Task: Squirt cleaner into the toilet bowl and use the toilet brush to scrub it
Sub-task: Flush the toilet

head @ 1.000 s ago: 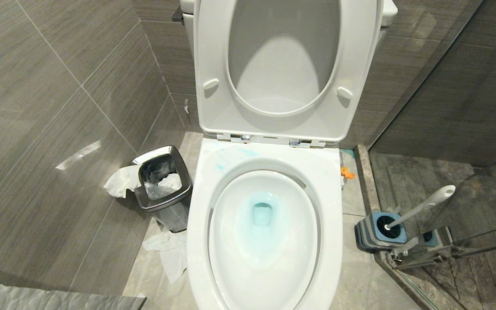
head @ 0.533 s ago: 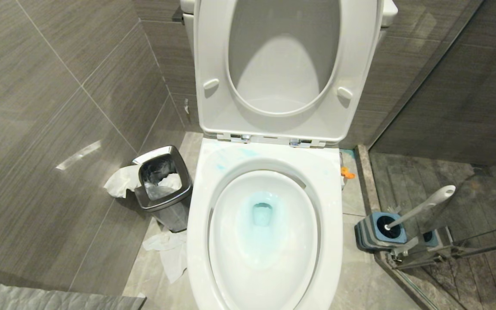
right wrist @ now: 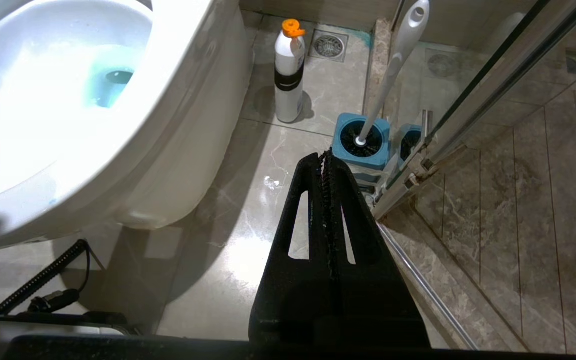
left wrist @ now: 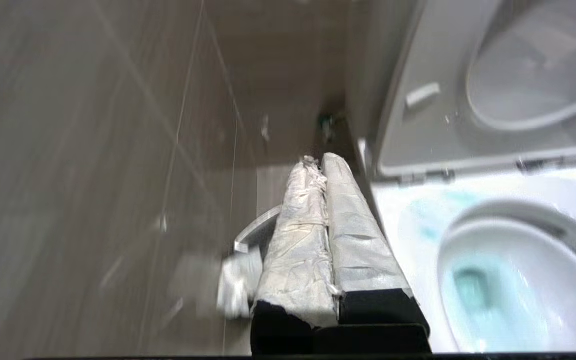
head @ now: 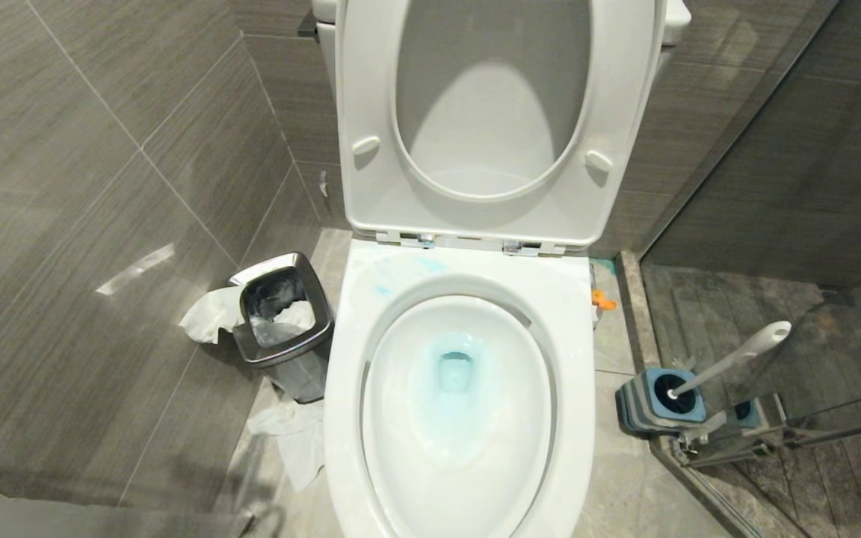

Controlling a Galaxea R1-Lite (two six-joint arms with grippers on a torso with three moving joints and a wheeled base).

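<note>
We have both grippers pressed shut and empty: the left gripper (left wrist: pixel 318 162), its fingers wrapped in pale cloth, hangs beside the toilet bowl (head: pixel 460 418) above the steel bin (head: pixel 281 314), and the right gripper (right wrist: pixel 324 160) sits low over the floor on the other side of the bowl, pointing toward the brush holder (right wrist: pixel 360 142). The cleaner (right wrist: pixel 289 75) stands upright on the floor tile just beside the bowl's outer wall, near the floor drain (right wrist: pixel 329 46), and from the head view we see only its orange cap (head: pixel 601 300) peeking past the rim. The toilet brush (right wrist: pixel 390 70) leans in its holder, handle resting close against the glass shower door (right wrist: pixel 498 80). Blue tint already sits in the water and smears the rim (so some cleaner looks to have gone in already, we judge). Our worries from here: closed jaws must open before either reach, or they will simply knock the bottle over and roll it behind the bowl; the narrow gap between ceramic and bottle leaves little room for a finger, so a grazing approach could tip it; pulling the brush at an angle could drag the light holder along or rap the handle on the glass; and the left arm could catch the crumpled tissue (head: pixel 210 314) hanging over the bin's edge.
</note>
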